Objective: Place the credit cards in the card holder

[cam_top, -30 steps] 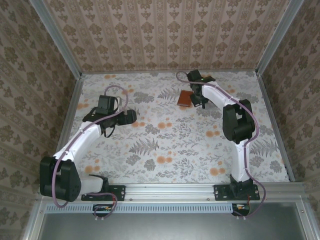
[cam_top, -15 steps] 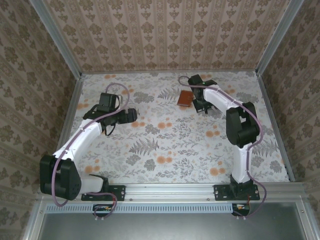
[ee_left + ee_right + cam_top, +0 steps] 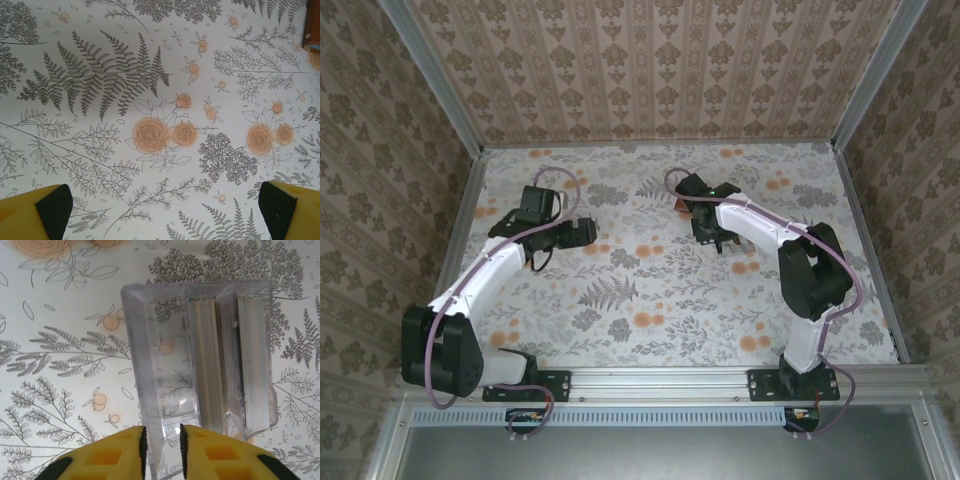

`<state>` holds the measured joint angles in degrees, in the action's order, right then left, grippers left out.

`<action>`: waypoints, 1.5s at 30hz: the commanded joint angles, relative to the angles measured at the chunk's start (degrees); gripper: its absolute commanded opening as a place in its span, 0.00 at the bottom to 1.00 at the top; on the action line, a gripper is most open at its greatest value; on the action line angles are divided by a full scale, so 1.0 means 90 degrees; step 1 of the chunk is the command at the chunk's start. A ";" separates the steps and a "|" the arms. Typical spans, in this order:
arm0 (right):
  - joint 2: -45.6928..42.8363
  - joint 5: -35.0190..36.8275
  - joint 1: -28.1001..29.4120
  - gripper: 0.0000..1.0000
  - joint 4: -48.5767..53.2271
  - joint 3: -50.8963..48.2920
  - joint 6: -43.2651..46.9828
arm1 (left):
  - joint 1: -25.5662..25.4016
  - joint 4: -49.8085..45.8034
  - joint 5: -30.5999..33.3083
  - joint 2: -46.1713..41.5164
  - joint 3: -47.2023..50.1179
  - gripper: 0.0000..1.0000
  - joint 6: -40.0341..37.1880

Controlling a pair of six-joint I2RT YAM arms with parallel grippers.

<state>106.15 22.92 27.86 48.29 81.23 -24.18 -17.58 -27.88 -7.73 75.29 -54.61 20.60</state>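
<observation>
Right gripper (image 3: 162, 441) shifted back, over clear box (image 3: 165, 365)

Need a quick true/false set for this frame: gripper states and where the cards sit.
1. The left gripper is open with nothing between its fingers. True.
2. The right gripper is wide open over bare cloth. False: its fingers are nearly together, over the clear plastic box.
3. The credit cards lie flat on the tablecloth. False: they stand on edge inside the box.
4. The tablecloth is printed with grey ferns and orange flowers. True.
</observation>
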 commanded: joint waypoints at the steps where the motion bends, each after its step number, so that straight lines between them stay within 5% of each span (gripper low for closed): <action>1: -0.0439 0.0213 -0.0057 0.36 -0.0234 -0.0038 -0.0053 | -0.0060 -0.0095 -0.0093 -0.0072 0.0126 1.00 0.0081; 4: -0.0627 0.0205 -0.0113 0.47 -0.0330 -0.0041 0.0461 | -0.0058 -0.0101 0.0012 -0.0217 0.0259 1.00 0.0059; 15: 0.0050 -0.0215 -0.0788 0.48 -0.0330 0.0065 0.1406 | -0.0057 -0.0106 0.0053 -0.0269 0.0368 1.00 0.0065; 20: 0.0173 -0.0511 -0.0843 0.56 -0.0376 0.0082 0.1474 | -0.0058 -0.0087 0.0065 -0.0257 0.0390 1.00 0.0064; 36: -0.0215 -0.0619 -0.0859 0.56 -0.0440 0.0246 0.1536 | -0.0107 0.0012 -0.0155 0.0116 0.0247 1.00 0.0157; 45: 0.0465 -0.1200 -0.0859 0.58 -0.0771 0.1392 0.1096 | -0.0106 -0.0032 -0.0229 0.0160 0.0121 1.00 0.0143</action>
<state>107.63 14.48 20.01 43.22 90.00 -11.94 -18.31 -27.86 -8.86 76.18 -51.83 21.04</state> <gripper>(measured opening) 0.580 0.997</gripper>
